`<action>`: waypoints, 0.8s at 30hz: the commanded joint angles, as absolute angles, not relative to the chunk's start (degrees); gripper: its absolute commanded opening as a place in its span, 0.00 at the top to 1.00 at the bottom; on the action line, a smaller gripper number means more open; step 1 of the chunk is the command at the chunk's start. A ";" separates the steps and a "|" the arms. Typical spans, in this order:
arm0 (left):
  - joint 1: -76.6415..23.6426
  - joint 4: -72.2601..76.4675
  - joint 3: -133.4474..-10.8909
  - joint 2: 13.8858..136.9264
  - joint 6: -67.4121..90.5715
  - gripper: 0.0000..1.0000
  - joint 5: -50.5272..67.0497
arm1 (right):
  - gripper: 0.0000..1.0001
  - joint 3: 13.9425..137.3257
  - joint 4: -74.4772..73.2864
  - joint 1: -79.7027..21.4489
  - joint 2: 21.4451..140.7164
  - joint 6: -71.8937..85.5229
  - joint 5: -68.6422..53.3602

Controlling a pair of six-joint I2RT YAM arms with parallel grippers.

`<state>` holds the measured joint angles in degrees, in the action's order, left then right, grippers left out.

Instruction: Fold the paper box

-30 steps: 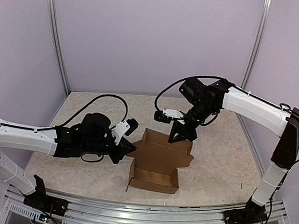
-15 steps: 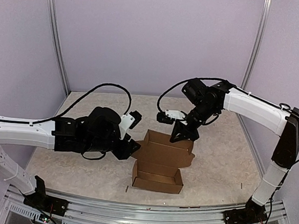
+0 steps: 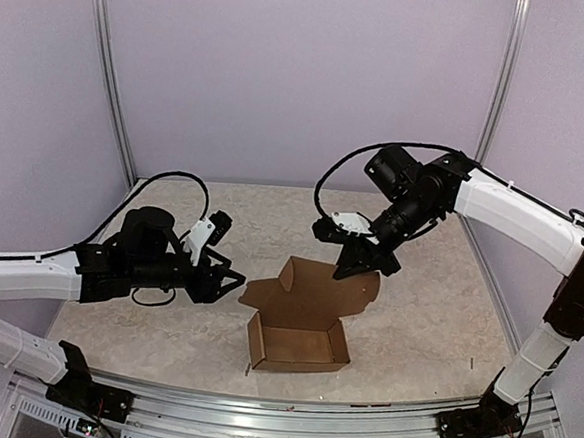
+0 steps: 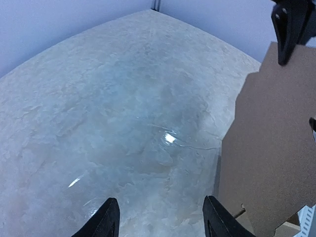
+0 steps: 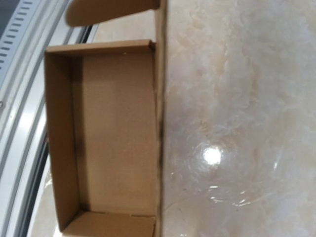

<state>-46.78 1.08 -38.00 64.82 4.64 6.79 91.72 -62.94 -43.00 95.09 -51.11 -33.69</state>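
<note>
A pale marbled table (image 3: pixel 435 319) sits inside lilac walls, and in the overhead view the paper box (image 3: pixel 299 335) lies at centre, slightly toward the lower edge, with its tray open upward and nothing in it. A second ago its lid (image 3: pixel 312 291) was already up, and now it still stands raised and tilted. The right gripper (image 3: pixel 359 267) is pressed together on the lid's upper right edge, so the closing fold looks under way. The left gripper (image 3: pixel 234 279), which was shut against the box's left side, has pulled off to the left. Its fingers are spread and hold nothing, leaving the rounded side tab (image 3: pixel 257 292) sticking out loose. In the left wrist view, the left gripper (image 4: pixel 162 210) frames only bare table (image 4: pixel 123 108). The brown lid (image 4: pixel 266 163) fills the right of the frame, and the right gripper (image 4: pixel 286 34) bites its top corner. In the right wrist view, looking down along the lid's edge, the empty tray (image 5: pixel 116 133) fills the left half, with four walls up and a tab (image 5: pixel 108 10) at the top. Table (image 5: pixel 237 98) takes up the right half, and the gripper's own fingers are not visible here.
</note>
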 commanded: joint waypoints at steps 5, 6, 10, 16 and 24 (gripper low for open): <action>-50.34 5.19 -41.80 70.74 -2.36 0.44 21.95 | 1.00 94.10 -60.30 -43.42 96.93 -45.14 -30.25; -50.46 5.49 -41.57 70.63 -2.29 0.44 21.95 | 1.00 93.93 -60.12 -43.42 96.94 -44.83 -29.75; -50.47 6.32 -40.36 69.27 -1.87 0.43 21.73 | 1.00 93.31 -59.84 -43.42 96.94 -44.74 -29.08; -49.97 8.12 -38.92 66.90 -0.70 0.43 24.85 | 1.00 93.57 -59.86 -43.41 97.19 -44.50 -29.65; -50.44 8.72 -39.69 69.99 -0.93 0.43 28.30 | 1.00 94.57 -59.86 -43.42 97.96 -43.52 -31.10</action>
